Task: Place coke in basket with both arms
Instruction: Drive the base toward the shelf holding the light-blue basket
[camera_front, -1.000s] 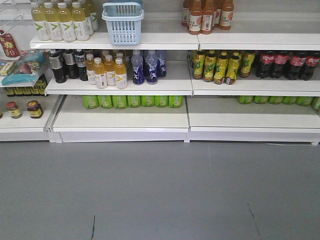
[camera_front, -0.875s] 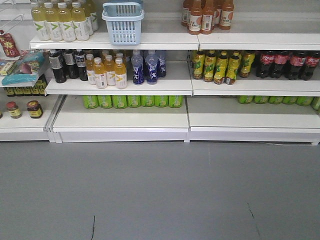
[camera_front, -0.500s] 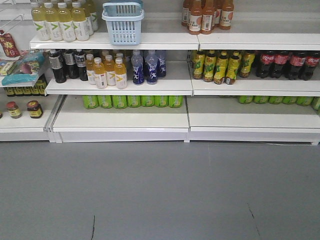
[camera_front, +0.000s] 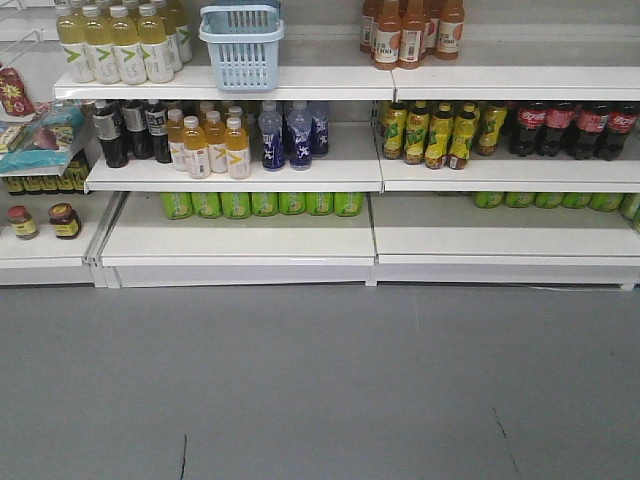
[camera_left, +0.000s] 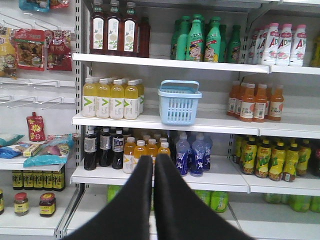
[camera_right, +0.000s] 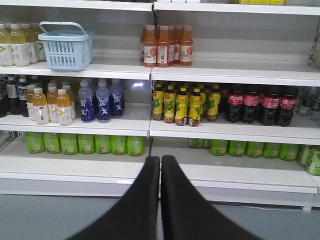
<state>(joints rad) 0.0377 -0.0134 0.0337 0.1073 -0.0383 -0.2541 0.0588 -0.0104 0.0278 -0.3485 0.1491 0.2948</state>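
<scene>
White shop shelves (camera_front: 240, 238) are faced across a grey floor (camera_front: 320, 380). The coke (camera_right: 254, 102) is ranged on the middle shelf at the right, well apart from the basket (camera_right: 65, 47) on the shelf above. The left tool (camera_left: 153, 159) and the right tool (camera_right: 160, 159) are held clenched, empty; opening is needed before a front bottle is approached squarely.

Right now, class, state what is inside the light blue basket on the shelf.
No item shows inside the basket; the front view sees only bare slotted inner walls. The front wall covers its floor, so something low could lie unseen.
</scene>
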